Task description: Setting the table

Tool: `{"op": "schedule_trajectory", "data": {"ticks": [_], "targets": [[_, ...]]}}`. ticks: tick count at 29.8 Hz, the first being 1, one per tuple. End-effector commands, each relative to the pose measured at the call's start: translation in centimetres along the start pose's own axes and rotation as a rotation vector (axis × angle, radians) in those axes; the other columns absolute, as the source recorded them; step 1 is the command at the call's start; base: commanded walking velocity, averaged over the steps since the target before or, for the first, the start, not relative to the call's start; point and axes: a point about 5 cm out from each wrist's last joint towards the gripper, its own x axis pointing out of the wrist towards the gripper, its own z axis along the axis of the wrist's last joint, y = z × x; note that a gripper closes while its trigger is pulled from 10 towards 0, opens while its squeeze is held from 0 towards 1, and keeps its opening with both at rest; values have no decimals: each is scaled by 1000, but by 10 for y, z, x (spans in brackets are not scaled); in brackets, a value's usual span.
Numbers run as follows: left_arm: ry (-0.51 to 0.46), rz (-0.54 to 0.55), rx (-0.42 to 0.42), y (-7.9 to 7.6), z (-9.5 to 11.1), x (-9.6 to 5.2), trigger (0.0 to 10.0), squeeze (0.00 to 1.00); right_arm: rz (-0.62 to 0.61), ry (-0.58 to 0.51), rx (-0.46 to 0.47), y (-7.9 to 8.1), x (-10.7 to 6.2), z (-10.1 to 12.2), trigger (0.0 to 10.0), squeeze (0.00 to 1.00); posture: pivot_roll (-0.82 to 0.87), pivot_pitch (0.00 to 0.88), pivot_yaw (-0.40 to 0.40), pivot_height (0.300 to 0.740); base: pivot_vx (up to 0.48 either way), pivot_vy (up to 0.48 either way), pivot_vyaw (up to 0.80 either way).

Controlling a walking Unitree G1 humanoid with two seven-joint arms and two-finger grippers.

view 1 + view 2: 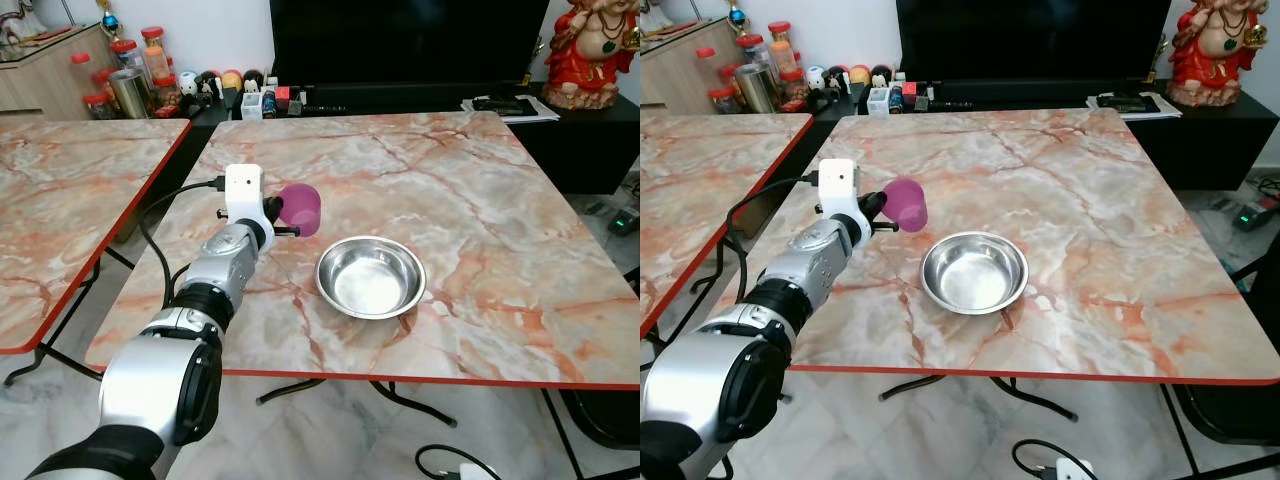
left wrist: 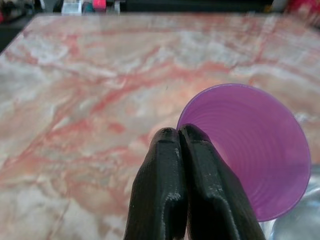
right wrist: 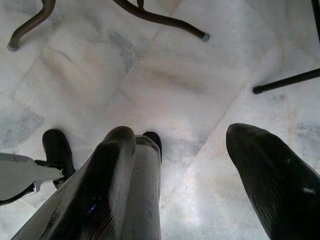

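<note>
A purple plastic cup (image 1: 301,208) hangs tilted just above the marble table (image 1: 470,190), left of a shiny steel bowl (image 1: 371,277). My left gripper (image 2: 178,132) is shut on the cup's rim (image 2: 187,112), pinching its near wall between both black fingers (image 2: 162,185). In the right eye view the same cup (image 1: 906,203) sits at the end of my silver left arm (image 1: 805,265), beside the bowl (image 1: 974,272). My right gripper (image 3: 180,140) hangs open over the floor, with nothing between its fingers.
A second marble table (image 1: 60,190) stands to the left with a gap between. Jars and small figurines (image 1: 150,80) line the back shelf under a dark TV (image 1: 400,40). A red statue (image 1: 590,50) stands at the back right. Table legs (image 3: 160,20) cross the floor below.
</note>
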Motion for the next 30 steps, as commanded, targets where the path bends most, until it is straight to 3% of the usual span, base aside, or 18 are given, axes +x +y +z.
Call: {"op": "schedule_trajectory", "data": {"ticks": [1,10,15,26,27,30], "targets": [[36,19,32,1,6,2,10000,0,17,48,24,9,-4,-15,10000,0,-82,0,102,740,0,0,0],[84,45,109,10,12,1,10000,0,17,53,32,12,-5,-18,10000,0,-62,0,110,740,0,0,0],[127,96,-2,16,3,0,10000,0,14,49,38,13,-6,-19,10000,0,-59,0,117,740,0,0,0],[178,129,-54,14,-12,-2,10000,0,15,57,24,11,-8,-26,10000,0,-67,4,128,740,0,0,0],[184,128,-61,13,-14,-2,10000,0,-6,42,6,1,-9,-26,10000,0,-69,10,129,740,0,0,0],[187,127,-66,12,-15,-2,10000,0,-29,23,-2,-9,-9,-23,10000,0,-70,11,130,740,0,0,0]]}}
